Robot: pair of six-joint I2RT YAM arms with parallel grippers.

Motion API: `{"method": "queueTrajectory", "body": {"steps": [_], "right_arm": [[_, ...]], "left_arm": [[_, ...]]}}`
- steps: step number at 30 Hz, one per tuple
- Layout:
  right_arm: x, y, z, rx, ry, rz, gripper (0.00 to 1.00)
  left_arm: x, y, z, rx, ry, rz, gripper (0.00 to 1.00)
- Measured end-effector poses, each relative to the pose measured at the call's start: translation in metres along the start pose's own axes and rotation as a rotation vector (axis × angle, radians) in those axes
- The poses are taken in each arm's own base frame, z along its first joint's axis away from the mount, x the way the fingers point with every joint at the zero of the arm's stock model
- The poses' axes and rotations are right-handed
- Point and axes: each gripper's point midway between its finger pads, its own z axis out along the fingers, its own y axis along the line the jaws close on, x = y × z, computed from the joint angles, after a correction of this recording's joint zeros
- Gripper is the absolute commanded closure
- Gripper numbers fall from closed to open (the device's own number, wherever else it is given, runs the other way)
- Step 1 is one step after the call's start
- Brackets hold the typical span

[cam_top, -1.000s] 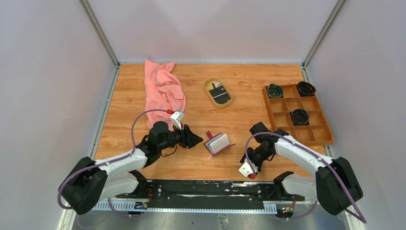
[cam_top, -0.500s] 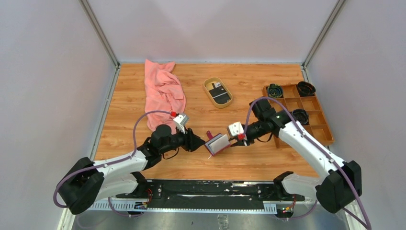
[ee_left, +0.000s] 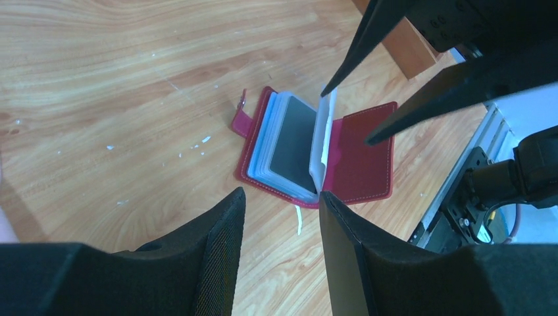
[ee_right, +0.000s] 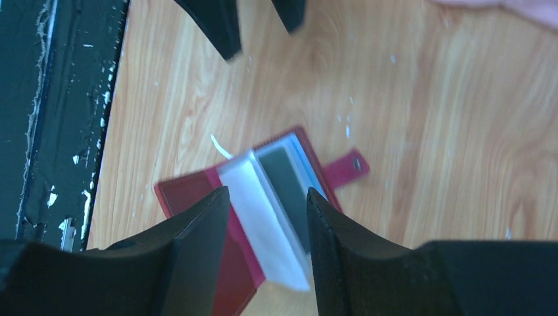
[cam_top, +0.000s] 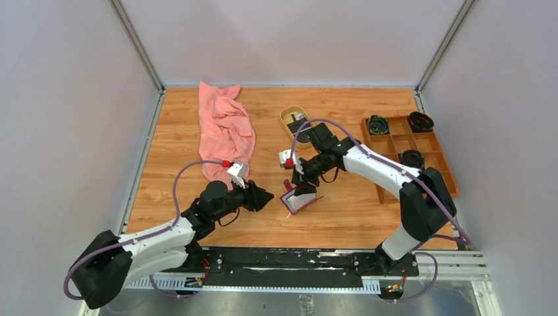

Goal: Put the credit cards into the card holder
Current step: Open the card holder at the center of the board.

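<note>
The dark red card holder (cam_top: 301, 199) lies open on the wood, its clear sleeves fanned up, and it also shows in the left wrist view (ee_left: 358, 155) and the right wrist view (ee_right: 191, 191). A dark card (ee_left: 293, 141) sits in one sleeve. More credit cards (cam_top: 301, 125), black and white, lie in the oval tan dish. My right gripper (cam_top: 304, 187) (ee_right: 268, 192) is open just above the holder, its fingertips (ee_left: 327, 91) straddling the upright clear sleeve. My left gripper (cam_top: 266, 195) (ee_left: 281, 197) is open and empty, just left of the holder.
A pink cloth (cam_top: 225, 128) lies at the back left. The oval tan dish (cam_top: 316, 141) is behind the holder. A brown wooden compartment tray (cam_top: 431, 181) with dark round items stands at the right. The black base rail (cam_top: 276, 260) runs along the near edge.
My right arm swung from the near edge up and left, and its gripper now hangs over the holder from the far side. My left gripper has drawn back slightly towards the left.
</note>
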Motion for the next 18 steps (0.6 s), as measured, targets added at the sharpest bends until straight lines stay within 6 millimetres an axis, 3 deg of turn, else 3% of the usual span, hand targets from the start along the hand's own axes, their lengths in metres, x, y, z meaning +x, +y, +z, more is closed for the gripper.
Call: {"method": "queueTrajectory", "body": {"steps": [4, 7, 12, 16, 18], "right_arm": [[-0.021, 0.008, 0.021, -0.094, 0.025, -0.151, 0.47], [-0.022, 0.009, 0.034, -0.169, 0.064, -0.239, 0.47], [0.012, 0.017, 0.046, -0.254, 0.172, -0.277, 0.51], [0.033, 0.026, 0.041, -0.282, 0.24, -0.299, 0.59], [0.04, 0.034, 0.034, -0.287, 0.26, -0.319, 0.64]], "left_arm": [[0.005, 0.003, -0.002, -0.01, 0.006, -0.014, 0.5], [0.007, 0.005, -0.004, -0.017, 0.002, -0.023, 0.5], [0.009, 0.008, -0.011, -0.02, -0.021, -0.029, 0.46], [0.01, 0.01, -0.014, -0.023, -0.033, -0.029, 0.23], [0.01, 0.01, -0.014, -0.023, -0.031, -0.02, 0.17]]}}
